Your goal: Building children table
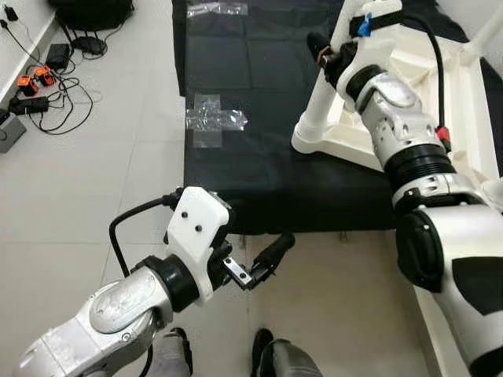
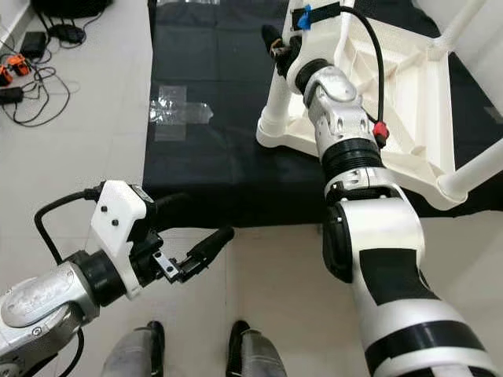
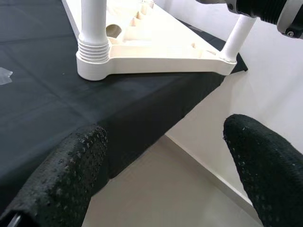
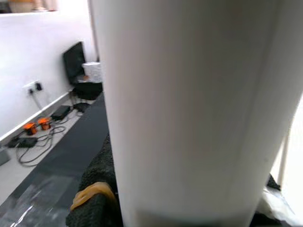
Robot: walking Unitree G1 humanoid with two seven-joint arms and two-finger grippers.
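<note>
Head stereo pair downward over mat; wrist cameras close.

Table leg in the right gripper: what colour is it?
White, like the table top; the table leg shows best in the right wrist view.

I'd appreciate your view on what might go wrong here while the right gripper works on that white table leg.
1. The right gripper is wrapped around the corner leg of the upturned table. Nothing else steadies the table, so a turn or push may slide it on the black cloth.
2. The left gripper hangs open over the floor beside the cloth's edge, too far away to help quickly.
3. The right arm's cable loops near another leg and could snag.
</note>
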